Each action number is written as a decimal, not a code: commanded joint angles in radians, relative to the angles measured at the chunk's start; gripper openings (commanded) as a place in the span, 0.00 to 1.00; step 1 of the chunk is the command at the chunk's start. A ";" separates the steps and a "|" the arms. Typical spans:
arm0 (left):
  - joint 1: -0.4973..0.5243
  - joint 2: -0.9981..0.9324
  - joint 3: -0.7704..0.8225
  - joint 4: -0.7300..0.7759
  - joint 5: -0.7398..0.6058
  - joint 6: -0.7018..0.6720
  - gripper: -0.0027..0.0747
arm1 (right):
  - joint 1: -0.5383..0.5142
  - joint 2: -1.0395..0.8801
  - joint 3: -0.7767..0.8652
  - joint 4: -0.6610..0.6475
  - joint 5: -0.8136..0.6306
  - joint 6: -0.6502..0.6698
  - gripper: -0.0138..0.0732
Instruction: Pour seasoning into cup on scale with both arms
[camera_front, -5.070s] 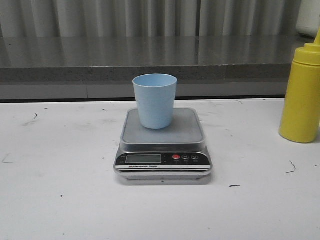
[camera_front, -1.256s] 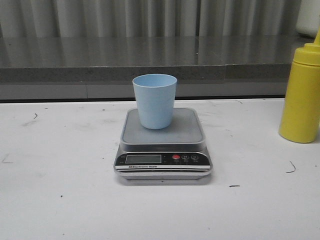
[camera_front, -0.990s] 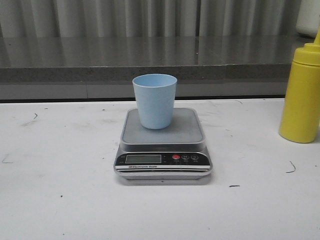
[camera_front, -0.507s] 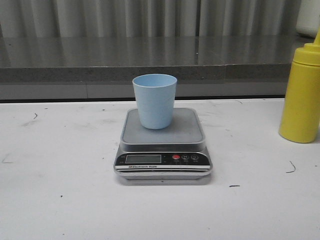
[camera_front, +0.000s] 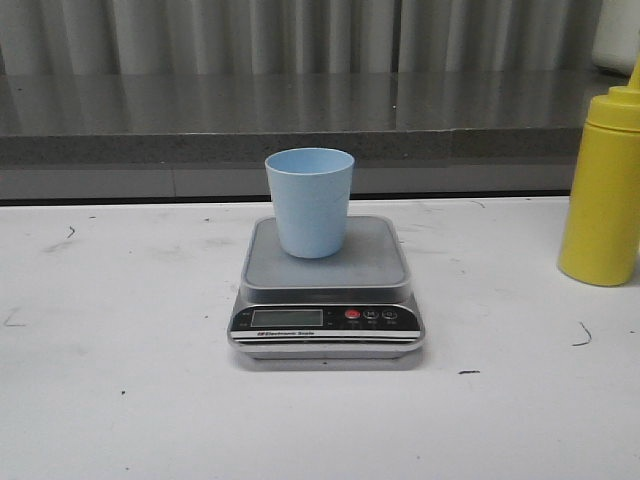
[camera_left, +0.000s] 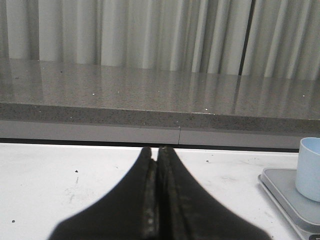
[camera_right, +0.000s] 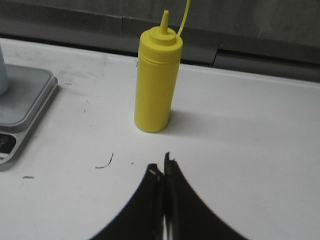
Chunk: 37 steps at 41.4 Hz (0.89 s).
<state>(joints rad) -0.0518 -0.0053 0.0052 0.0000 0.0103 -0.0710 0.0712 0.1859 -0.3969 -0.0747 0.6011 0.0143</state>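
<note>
- Since nothing is gripped yet, the seasoning bottle (camera_right: 157, 82) stands upright on the white table (camera_front: 120, 400), well apart from the scale (camera_front: 327, 290) on the scale's right, with its cap and pointed nozzle on top.
- Judging by its look, the bottle is soft squeeze plastic: smooth, likely a little slippery, and it would give under a hard pinch, so a tight grip could push seasoning out early.
- A hold around the middle of the cylinder, below the cap shoulder, seems safest; the nozzle is too thin to take.
- How full or heavy it is cannot be told, because the wall is opaque.
- Relative to the scale, the cup (camera_front: 309, 200) sits upright on the platform, towards its back edge; it looks light and easy to tip, so steadying it may matter while pouring.
- The right gripper (camera_right: 163, 172) has its fingers pressed together and empty, on the near side of the bottle and to the scale's right.
- The left gripper (camera_left: 155, 155) is likewise closed on nothing, off to the scale's left.
</note>
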 joint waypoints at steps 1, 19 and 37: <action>0.002 -0.016 0.022 0.000 -0.083 0.003 0.01 | -0.027 -0.046 0.078 0.022 -0.233 -0.002 0.02; 0.002 -0.016 0.022 0.000 -0.083 0.003 0.01 | -0.050 -0.213 0.420 0.066 -0.696 -0.002 0.02; 0.002 -0.016 0.022 0.000 -0.083 0.003 0.01 | -0.050 -0.213 0.418 0.068 -0.648 -0.002 0.02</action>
<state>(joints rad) -0.0518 -0.0053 0.0052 0.0000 0.0103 -0.0710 0.0285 -0.0096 0.0268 -0.0097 0.0222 0.0143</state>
